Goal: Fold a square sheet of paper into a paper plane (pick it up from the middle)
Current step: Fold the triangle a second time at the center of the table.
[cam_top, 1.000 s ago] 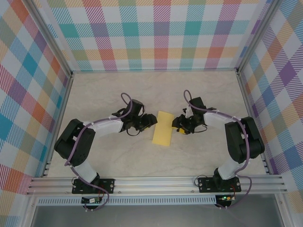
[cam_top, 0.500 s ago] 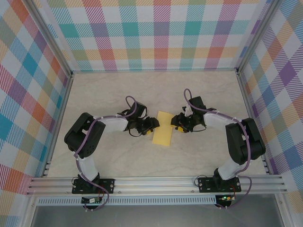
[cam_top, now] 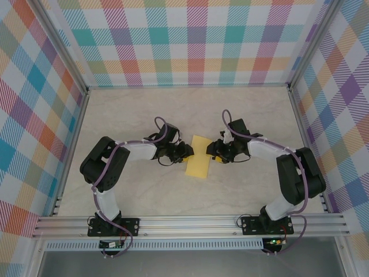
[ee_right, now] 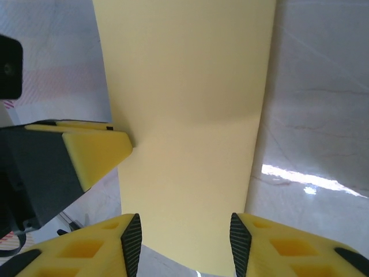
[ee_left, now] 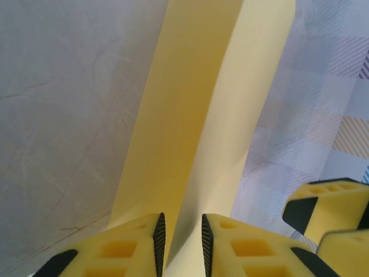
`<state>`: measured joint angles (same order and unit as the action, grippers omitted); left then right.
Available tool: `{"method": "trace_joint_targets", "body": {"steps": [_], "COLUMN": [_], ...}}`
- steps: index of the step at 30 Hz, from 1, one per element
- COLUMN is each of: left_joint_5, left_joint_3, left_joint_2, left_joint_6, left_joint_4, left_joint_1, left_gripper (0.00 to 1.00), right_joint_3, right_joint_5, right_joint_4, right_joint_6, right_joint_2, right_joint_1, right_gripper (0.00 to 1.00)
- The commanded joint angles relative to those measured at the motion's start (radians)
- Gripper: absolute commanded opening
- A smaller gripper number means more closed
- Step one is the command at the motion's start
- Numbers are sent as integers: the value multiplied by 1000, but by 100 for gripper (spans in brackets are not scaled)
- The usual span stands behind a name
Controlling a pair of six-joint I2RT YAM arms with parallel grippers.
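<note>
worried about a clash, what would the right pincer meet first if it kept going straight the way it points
The square sheet of paper: its near edge sits between the right pincer's open fingers. Beyond the sheet is the left pincer, though depth there is unclear.

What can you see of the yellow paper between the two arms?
The thin yellow sheet of paper looks like a narrow rectangle, seemingly folded in half, lying near the middle of the pale marbled table. A lengthwise crease splits it into darker and lighter bands. The left pincer, narrowly open, sits at one edge; the open right pincer straddles the opposite edge.
</note>
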<state>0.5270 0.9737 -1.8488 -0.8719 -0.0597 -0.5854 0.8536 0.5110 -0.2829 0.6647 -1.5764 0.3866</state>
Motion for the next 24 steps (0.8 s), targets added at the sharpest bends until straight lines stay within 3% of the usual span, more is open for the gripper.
{"method": "trace_joint_targets", "body": {"steps": [1,11,18,24], "left_joint_5": [18,18,18,19], "left_joint_3": [17,17,15,12], "left_joint_2": [5,16,19,17], "left_joint_6": [2,4,8,4], "left_joint_4": [-15,-3,2,-2], "left_joint_1": [13,13,13,13], "left_gripper": [19,13,13,13], "right_joint_3": [-11,28,113,162], "right_joint_5": [-44,-449,-701,-846], "right_joint_4": [-21,-176,-214,-207], "right_joint_6": [-45,-201,-229,-210], "right_joint_2": [75,181,94,8], "right_joint_1": [39,342,585,680], "right_gripper": [49,54,55,57]}}
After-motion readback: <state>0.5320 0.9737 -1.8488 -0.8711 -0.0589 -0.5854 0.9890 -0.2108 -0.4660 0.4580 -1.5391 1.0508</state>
